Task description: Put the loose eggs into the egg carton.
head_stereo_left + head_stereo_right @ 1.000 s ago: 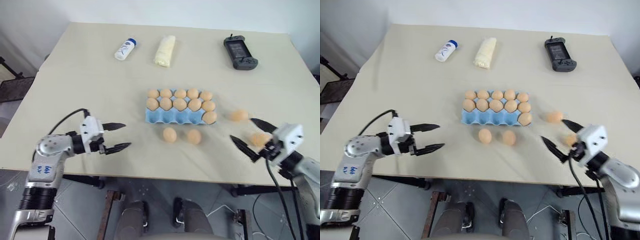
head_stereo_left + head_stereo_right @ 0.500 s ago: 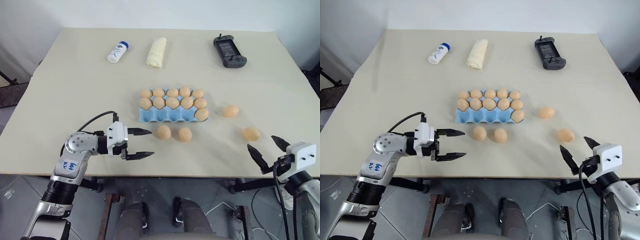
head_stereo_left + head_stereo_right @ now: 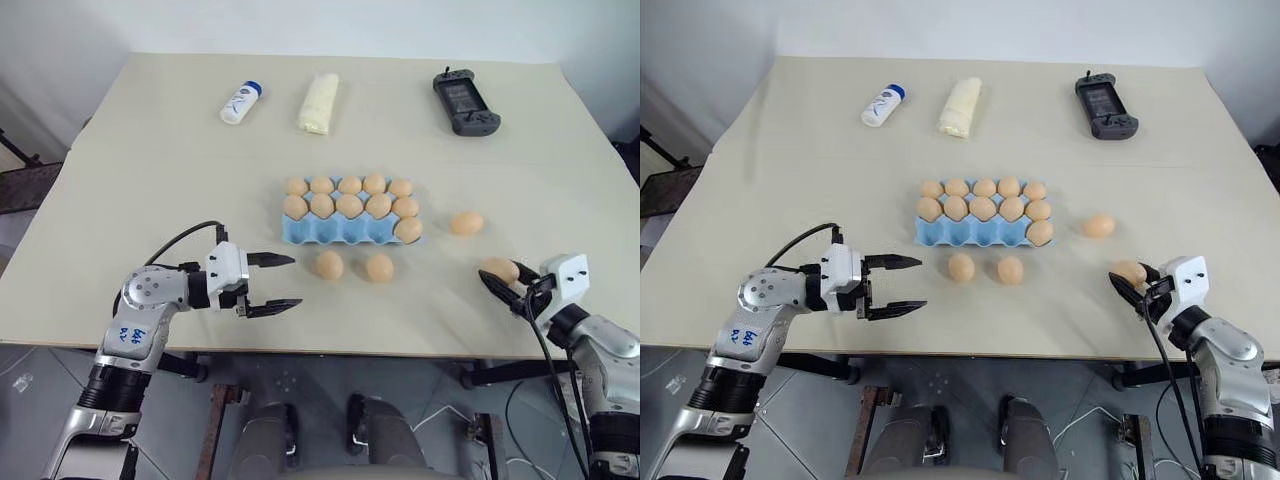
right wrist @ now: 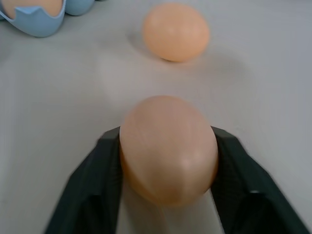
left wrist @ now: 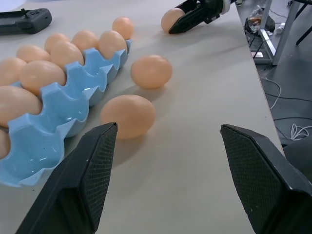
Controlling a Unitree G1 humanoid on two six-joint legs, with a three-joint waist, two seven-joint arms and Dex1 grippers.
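Observation:
The light blue egg carton [image 3: 345, 233] sits mid-table, its two far rows full of tan eggs and one egg in the near row's right end cup. Two loose eggs [image 3: 328, 264] [image 3: 379, 267] lie just in front of it, and a third [image 3: 466, 223] lies to its right. My right gripper [image 3: 503, 277] is shut on another loose egg [image 4: 168, 148], low at the table near the front right edge. To the left of the nearest loose egg [image 5: 127, 116], my left gripper [image 3: 296, 281] stands open and holds nothing.
A white bottle [image 3: 239, 101], a pale wrapped packet [image 3: 319, 102] and a dark grey game console [image 3: 466, 101] lie along the far side of the table. The table's front edge runs just under both grippers.
My right gripper moved down to the front right egg and closed on it. The left gripper stayed open and shifted sideways. The camera view shifted.

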